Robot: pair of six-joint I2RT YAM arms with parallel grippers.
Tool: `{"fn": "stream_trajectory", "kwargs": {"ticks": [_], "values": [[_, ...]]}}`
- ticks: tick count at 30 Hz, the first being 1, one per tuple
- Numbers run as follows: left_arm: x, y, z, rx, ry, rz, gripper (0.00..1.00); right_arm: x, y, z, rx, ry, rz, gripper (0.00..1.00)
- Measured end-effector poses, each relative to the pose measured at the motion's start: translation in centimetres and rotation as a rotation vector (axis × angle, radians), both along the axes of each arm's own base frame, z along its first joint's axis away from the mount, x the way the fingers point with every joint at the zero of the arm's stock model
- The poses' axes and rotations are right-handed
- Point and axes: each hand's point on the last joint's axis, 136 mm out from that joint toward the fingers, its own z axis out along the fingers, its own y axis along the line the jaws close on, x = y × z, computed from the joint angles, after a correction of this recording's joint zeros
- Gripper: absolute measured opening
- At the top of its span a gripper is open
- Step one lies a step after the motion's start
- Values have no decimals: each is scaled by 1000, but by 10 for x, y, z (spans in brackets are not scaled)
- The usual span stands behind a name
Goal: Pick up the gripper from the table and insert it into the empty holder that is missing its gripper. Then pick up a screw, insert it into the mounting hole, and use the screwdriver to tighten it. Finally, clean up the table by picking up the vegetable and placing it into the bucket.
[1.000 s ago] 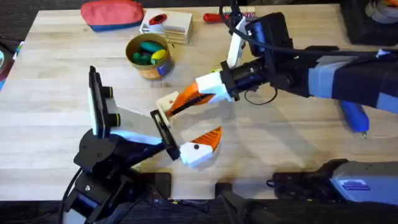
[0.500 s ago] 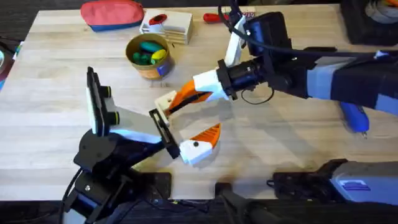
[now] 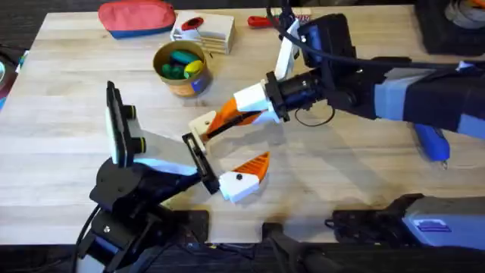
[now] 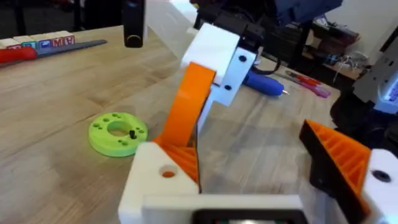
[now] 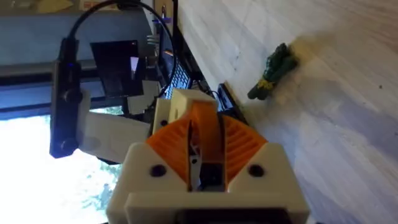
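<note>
The gripper [image 3: 225,118], a small orange wedge, is pinched in my right gripper [image 3: 231,115], which is shut on it. Its lower end sits in the holder [image 3: 202,125], the bare white finger base of my left gripper [image 3: 223,152]. My left gripper stands open, and its other finger [image 3: 241,180] carries an orange pad. In the left wrist view the wedge [image 4: 186,106] leans into the holder [image 4: 158,180]. In the right wrist view the vegetable [image 5: 273,70] lies on the table. The bucket [image 3: 182,70] holds coloured toys. The blue screwdriver [image 3: 432,144] lies at the right, partly under my right arm.
A lime-green disc [image 4: 117,132] with a small dark screw [image 4: 132,133] on it lies beyond the holder. A red-handled screwdriver [image 3: 261,21], a white box [image 3: 203,30] and a red pouch [image 3: 136,17] line the far edge.
My right gripper has shifted slightly up and to the left with the orange wedge, whose lower end stays at the holder. The left arm has not moved.
</note>
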Motion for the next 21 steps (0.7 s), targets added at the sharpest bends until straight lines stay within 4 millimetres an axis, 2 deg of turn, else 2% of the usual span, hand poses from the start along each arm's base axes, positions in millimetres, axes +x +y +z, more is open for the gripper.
{"fn": "stream_trajectory", "kwargs": {"ticks": [3,7,12,15,17,18,19,21], "values": [[-5,-3,2,-2,-10,-35,987,-1,-2,3,19,7,15,290],[-14,-8,4,-4,-25,-89,985,-2,-5,7,38,15,27,335],[-20,-10,4,-2,-30,-125,985,-3,-6,11,61,19,47,531],[-22,-11,4,-3,-30,-136,985,-4,-7,12,68,15,54,614],[-22,-11,4,-3,-30,-138,985,-4,-7,12,71,2,58,727],[-22,-11,4,-3,-30,-139,985,-3,-7,12,71,-6,58,810],[-22,-11,4,-3,-30,-140,985,-2,-8,11,72,-22,57,941],[-22,-11,4,-3,-30,-140,987,3,-10,10,69,-61,46,986]]}}
